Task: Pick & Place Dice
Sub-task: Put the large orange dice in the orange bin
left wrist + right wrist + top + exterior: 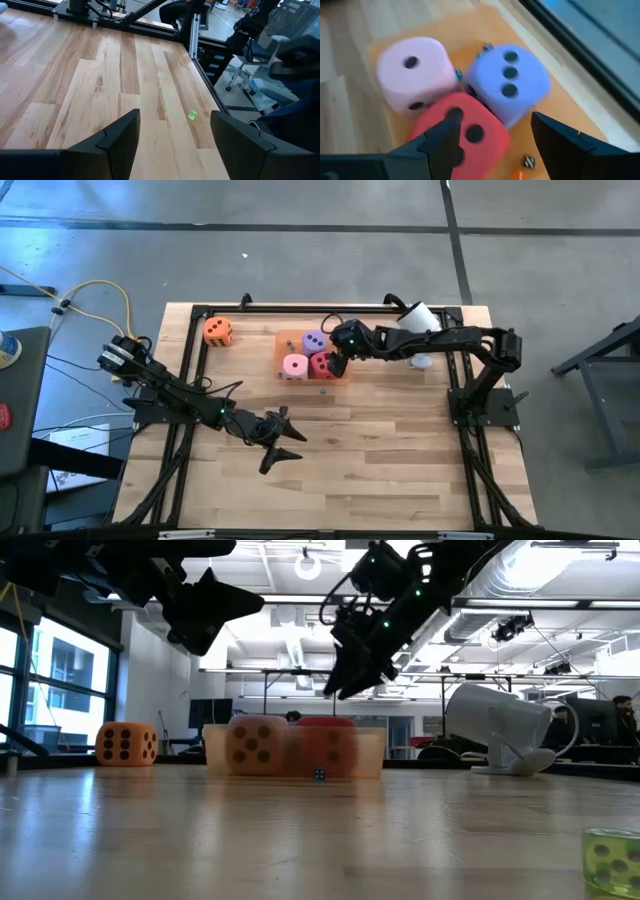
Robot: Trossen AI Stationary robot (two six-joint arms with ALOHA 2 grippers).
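Observation:
Three foam dice sit in the translucent orange tray (283, 340): the pink die (294, 366), the purple die (314, 341) and the red die (321, 365). They are packed against each other in the right wrist view, with the red die (470, 132) nearest. The orange die (219, 331) rests on the table near the far left corner. My right gripper (340, 365) hangs open just above the red die (325, 723), its fingers spread to either side, touching nothing. My left gripper (285, 442) hovers open over the middle of the table.
A white cone-shaped device (420, 320) stands right of the tray on the far side. A tiny green die (192, 115) lies on the wood near the table's edge. Another tiny die (322, 391) lies just in front of the tray, and more tiny dice (528, 161) lie inside it.

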